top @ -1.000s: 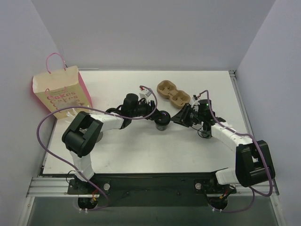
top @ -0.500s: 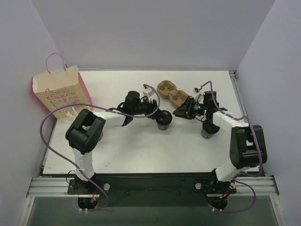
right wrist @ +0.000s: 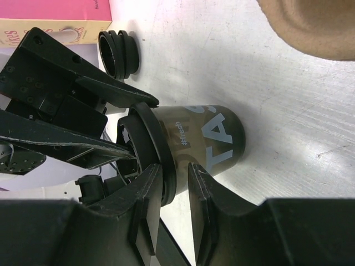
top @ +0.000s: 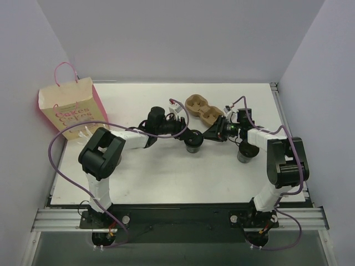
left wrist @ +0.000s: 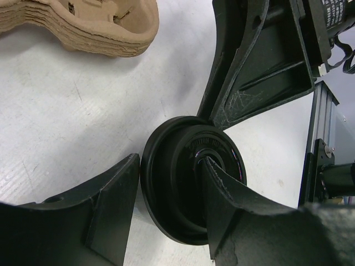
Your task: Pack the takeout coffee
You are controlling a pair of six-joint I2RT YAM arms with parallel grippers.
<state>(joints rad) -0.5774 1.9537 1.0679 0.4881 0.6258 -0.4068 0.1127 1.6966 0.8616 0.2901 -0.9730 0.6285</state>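
From above, the takeout coffee [top: 192, 146] stands mid-table between both arms, near a brown pulp cup tray [top: 203, 109]. A paper bag [top: 69, 111] reading "Cakes" stands far left.

In the left wrist view, the left gripper [left wrist: 169, 166] has one finger beside the black lid [left wrist: 177, 194] and one across its top. I cannot tell if it squeezes.

In the right wrist view, the right gripper [right wrist: 175, 169] is closing around the lid's edge. The cup says "#fresh" and big "TA".
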